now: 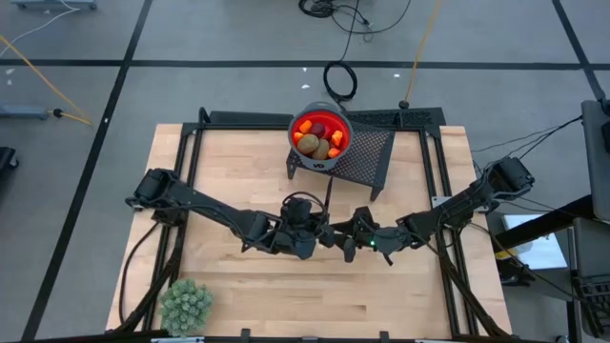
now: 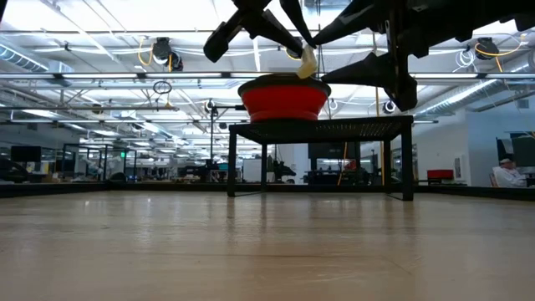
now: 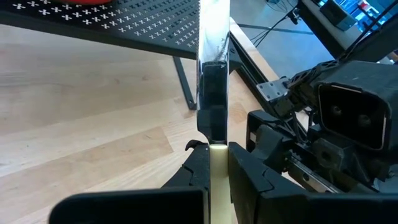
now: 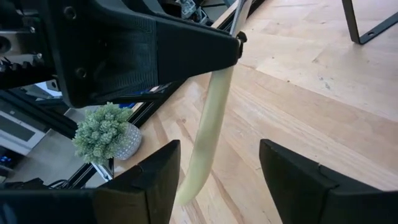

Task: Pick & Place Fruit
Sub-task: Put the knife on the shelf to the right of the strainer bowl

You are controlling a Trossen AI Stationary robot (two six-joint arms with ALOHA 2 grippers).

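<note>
The toy fruit [image 1: 320, 135] lies heaped in a red bowl [image 2: 284, 99] on a black mesh stand [image 1: 367, 157] at the table's far middle. Both arms meet over the table's middle. My left gripper [image 1: 319, 232] is shut on a knife with a pale yellow handle [image 3: 217, 171]; its blade [image 3: 213, 62] points toward the stand. My right gripper [image 4: 217, 171] is open just right of it, its two fingers standing on either side of the handle's free end [image 4: 193, 180] without touching it. My left gripper pinches the knife's yellow handle [image 3: 217, 163] between its two fingers, close to where the blade begins. The fingers point across the knife toward the right. The knife is lifted clear of the table, with the rest of the handle [image 4: 208, 130] reaching back toward the right gripper.
A pale green spiky plant ball [image 1: 186, 303] in a small pot stands at the table's near left corner. The stand's legs [image 2: 230, 159] rest on the far half of the table. Bare wood lies to the left and right of the two grippers.
</note>
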